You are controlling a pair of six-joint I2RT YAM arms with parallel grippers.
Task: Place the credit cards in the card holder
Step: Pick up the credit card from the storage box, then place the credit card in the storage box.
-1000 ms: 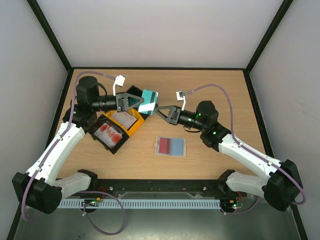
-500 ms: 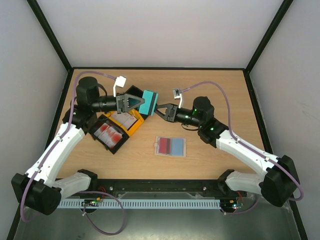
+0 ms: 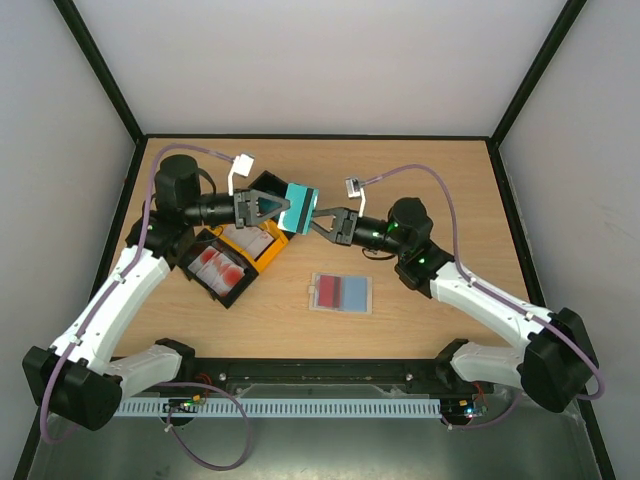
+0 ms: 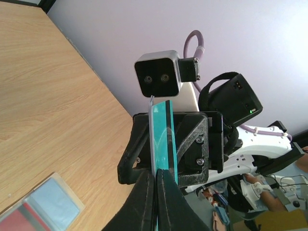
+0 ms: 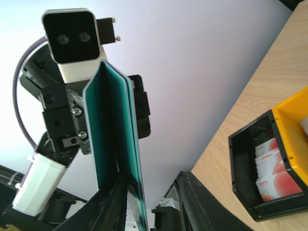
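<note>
My left gripper (image 3: 283,208) is shut on two teal credit cards (image 3: 299,205), held on edge above the table's middle. In the left wrist view the cards (image 4: 163,130) rise from the pinched fingertips of the left gripper (image 4: 155,171), facing the right gripper's body. My right gripper (image 3: 316,222) is open and meets the cards from the right. In the right wrist view the two cards (image 5: 108,125) are splayed apart, and the right gripper (image 5: 153,177) has one finger on each side of the nearer card's lower edge. The card holder (image 3: 341,292) lies flat, showing red and blue panels.
A black bin (image 3: 236,292) holding white cards with red marks and a yellow bin (image 3: 277,243) holding pale cards sit under the left arm. Both appear in the right wrist view, black bin (image 5: 240,163) and yellow bin (image 5: 291,115). Black rails border the table.
The right gripper has stayed at the cards and its jaws have spread wider. The left gripper keeps its hold, with the cards shifted slightly.
</note>
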